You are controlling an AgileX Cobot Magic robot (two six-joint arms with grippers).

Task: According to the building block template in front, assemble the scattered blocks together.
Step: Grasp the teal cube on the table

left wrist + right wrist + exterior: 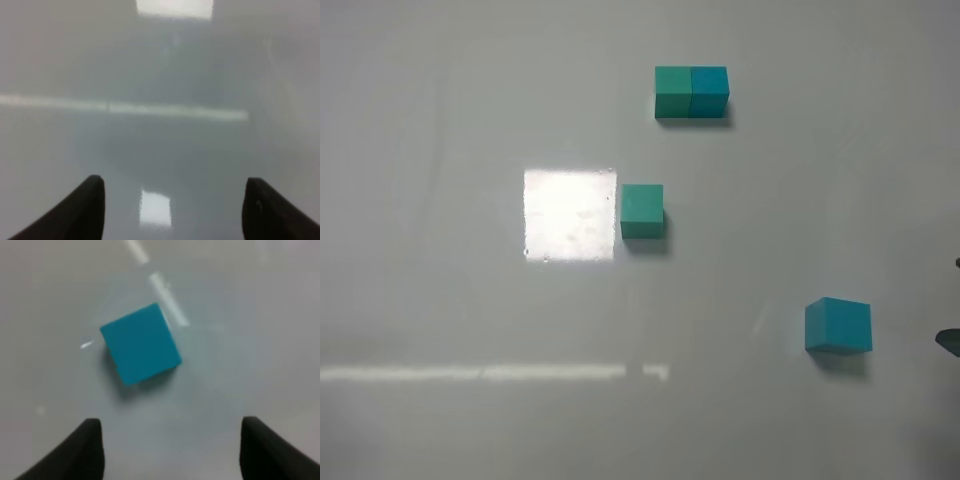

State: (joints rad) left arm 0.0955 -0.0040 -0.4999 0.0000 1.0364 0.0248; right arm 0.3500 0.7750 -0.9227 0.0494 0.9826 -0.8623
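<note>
Cubes lie apart on the pale table in the high view: the joined template pair farthest back, the green cube near the middle, and the blue cube nearer, toward the right. Left wrist view: the left gripper hangs over bare table, jaws apart. Right wrist view: the right gripper has its jaws apart, and the blue cube lies ahead of its fingertips, untouched.

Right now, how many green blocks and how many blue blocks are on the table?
Green blocks: 2, the green half of the joined pair and the loose green block.
Blue blocks: 2, the blue half of the joined pair and the loose blue block.
Total: 4 blocks.
</note>
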